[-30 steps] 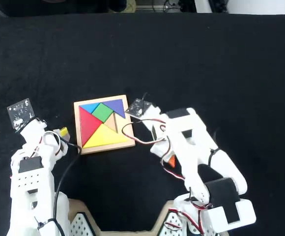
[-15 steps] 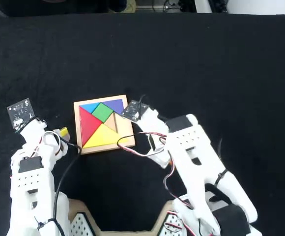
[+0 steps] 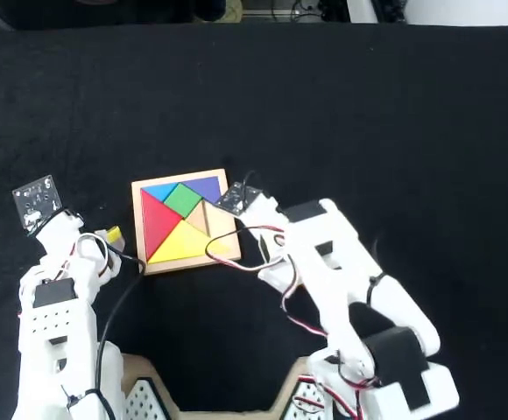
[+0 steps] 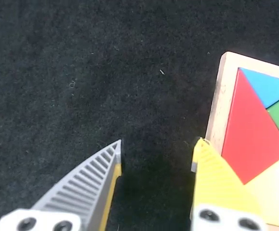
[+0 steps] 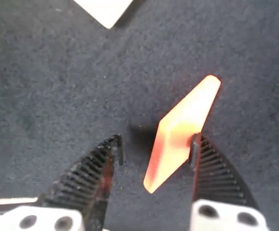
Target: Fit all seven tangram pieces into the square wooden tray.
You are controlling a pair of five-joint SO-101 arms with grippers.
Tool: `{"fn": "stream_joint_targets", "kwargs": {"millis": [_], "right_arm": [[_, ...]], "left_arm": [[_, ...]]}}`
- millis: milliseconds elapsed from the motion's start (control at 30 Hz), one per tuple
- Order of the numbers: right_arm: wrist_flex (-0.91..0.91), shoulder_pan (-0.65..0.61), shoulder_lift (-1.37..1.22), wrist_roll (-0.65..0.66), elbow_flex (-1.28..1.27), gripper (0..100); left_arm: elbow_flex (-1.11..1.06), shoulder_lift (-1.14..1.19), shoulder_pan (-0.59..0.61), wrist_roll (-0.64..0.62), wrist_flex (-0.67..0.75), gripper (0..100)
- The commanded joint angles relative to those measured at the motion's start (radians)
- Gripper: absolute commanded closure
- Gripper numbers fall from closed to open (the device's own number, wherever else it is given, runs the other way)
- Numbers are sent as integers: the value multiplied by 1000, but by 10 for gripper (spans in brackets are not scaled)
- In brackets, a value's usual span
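Observation:
The square wooden tray (image 3: 140, 229) holds red (image 3: 156, 226), yellow (image 3: 188, 243), green (image 3: 182, 200), light blue (image 3: 159, 191) and dark blue (image 3: 207, 187) pieces, with bare wood (image 3: 200, 219) left at its right side. An orange parallelogram piece (image 5: 183, 132) lies on the black cloth between the fingers of my open right gripper (image 5: 156, 142), its edge against one finger (image 5: 211, 168). The right arm (image 3: 324, 254) stands just right of the tray. My left gripper (image 4: 158, 144) is open and empty beside the tray's left rim (image 4: 216, 106), next to the red triangle (image 4: 250, 139).
Black cloth (image 3: 368, 114) covers the whole table, with wide free room behind and to the right of the tray. A tray corner (image 5: 103, 9) lies close to the right gripper. The arm bases (image 3: 61, 350) stand at the front edge.
The right arm has shifted left and settled over the orange piece, which showed beside it one second ago. The left arm and the tray's pieces have not moved.

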State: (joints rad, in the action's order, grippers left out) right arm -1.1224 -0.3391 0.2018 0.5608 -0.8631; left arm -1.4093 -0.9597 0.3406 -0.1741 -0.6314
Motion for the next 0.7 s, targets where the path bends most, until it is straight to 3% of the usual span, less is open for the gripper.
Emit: {"fn": "stream_joint_targets", "kwargs": {"millis": [0,400,667], "right_arm": [[11,15,-10,-2,28,780],[48,14,-77,0,42,780],[-101,8,90,-8,107,780]], "left_arm": [[16,-17,-13,12,5,755],[15,-17,-13,12,5,755],[16,-17,-13,12,5,755]]}}
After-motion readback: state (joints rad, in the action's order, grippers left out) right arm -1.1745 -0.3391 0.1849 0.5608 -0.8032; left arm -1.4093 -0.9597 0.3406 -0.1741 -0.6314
